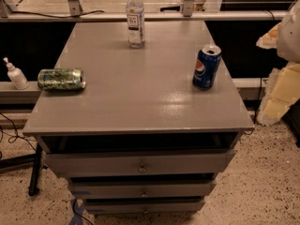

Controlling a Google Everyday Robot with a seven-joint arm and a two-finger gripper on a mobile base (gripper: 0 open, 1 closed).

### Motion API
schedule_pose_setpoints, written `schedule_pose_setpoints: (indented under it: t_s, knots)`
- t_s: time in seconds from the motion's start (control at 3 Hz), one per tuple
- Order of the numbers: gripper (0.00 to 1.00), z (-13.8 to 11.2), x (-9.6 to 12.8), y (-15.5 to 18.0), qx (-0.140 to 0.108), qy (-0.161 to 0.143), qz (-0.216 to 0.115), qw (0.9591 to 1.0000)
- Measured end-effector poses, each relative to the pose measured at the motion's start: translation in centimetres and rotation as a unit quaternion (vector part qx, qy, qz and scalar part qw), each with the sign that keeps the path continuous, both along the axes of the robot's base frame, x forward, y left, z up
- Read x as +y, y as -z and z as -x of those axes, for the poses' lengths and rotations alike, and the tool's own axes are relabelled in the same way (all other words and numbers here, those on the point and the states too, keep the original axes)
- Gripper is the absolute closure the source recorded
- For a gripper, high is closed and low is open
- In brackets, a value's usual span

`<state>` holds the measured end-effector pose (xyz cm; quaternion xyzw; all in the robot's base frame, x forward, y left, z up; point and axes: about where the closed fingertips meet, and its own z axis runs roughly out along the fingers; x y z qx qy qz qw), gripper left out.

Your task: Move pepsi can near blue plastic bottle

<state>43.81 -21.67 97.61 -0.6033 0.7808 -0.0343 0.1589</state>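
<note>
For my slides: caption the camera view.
Upright pepsi can right, blue plastic bottle at rear, green can lying left on grey cabinet; pincer visible.

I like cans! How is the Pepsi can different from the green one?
The pepsi can stands upright; the green can lies on its side. The pepsi can is blue with a round logo; the green can is patterned green. The pepsi can sits near the right edge of the table, the green can at its left. Both are cans. A gripper is in view.
</note>
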Motion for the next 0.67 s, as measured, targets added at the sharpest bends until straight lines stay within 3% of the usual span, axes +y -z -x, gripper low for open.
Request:
schedule_pose_setpoints:
  t_s: [0.33, 0.67]
  knots:
    - [0.0, 0.0, 0.0, 0.0, 0.0, 0.0, 0.0, 1.0]
    - [0.0, -0.1, 0.0, 1.0, -0.004, 0.006, -0.047, 0.9989]
